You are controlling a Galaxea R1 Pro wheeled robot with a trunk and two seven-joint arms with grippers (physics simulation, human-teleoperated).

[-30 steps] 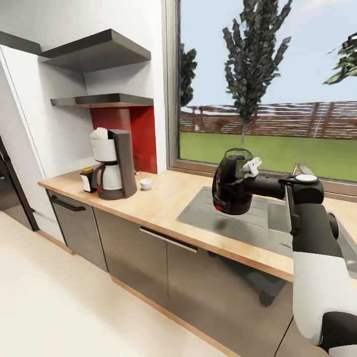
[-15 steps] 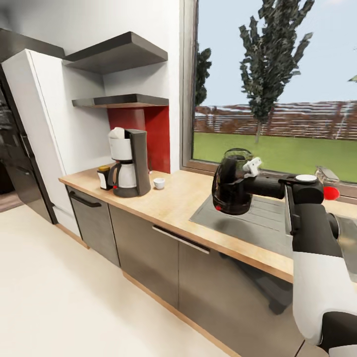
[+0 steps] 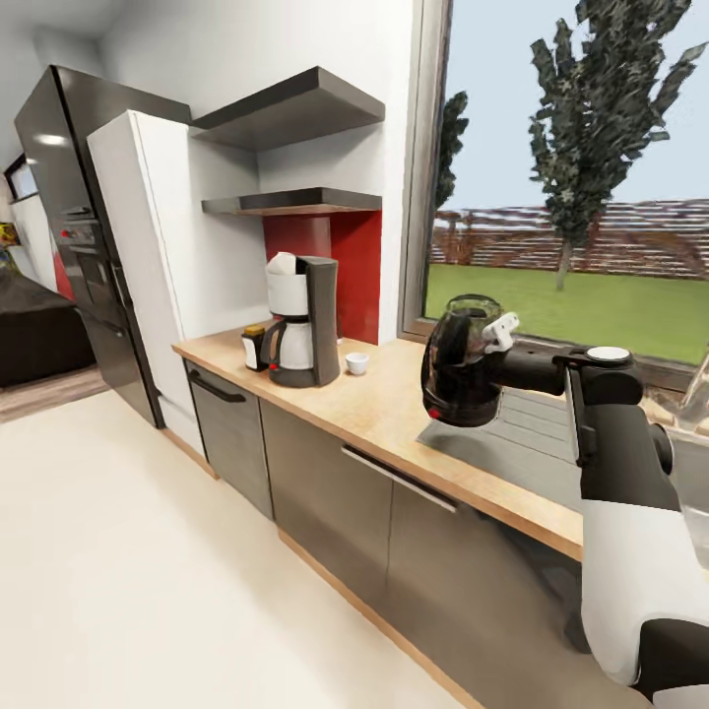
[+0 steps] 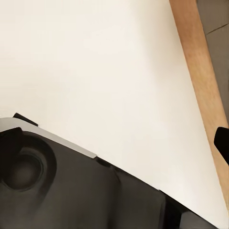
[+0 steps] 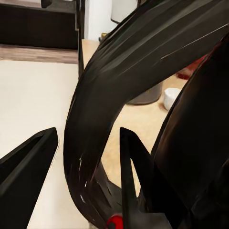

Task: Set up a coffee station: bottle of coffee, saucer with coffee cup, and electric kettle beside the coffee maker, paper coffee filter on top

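The black electric kettle [image 3: 459,374] hangs above the counter's front edge by the sink, with my right gripper [image 3: 495,340] shut on its handle. In the right wrist view the curved handle [image 5: 107,100] runs between the two dark fingers [image 5: 29,168]. At the far end of the wooden countertop [image 3: 394,409] stands the coffee maker [image 3: 301,331], with a white paper filter [image 3: 283,264] on top. The bottle of coffee [image 3: 254,347] stands just left of it and a small white cup [image 3: 356,362] just right. Whether a saucer lies under the cup is too small to tell.
Two dark shelves [image 3: 295,202] hang above the coffee maker beside a red wall panel. A white tall cabinet [image 3: 148,246] and a black oven column [image 3: 74,217] stand at the left. The left wrist view shows pale floor [image 4: 105,71] and a wooden strip [image 4: 200,71].
The whole picture has shifted right as the camera turned, bringing the oven column and cabinet into view. The kettle stays held in the same place relative to my right arm.
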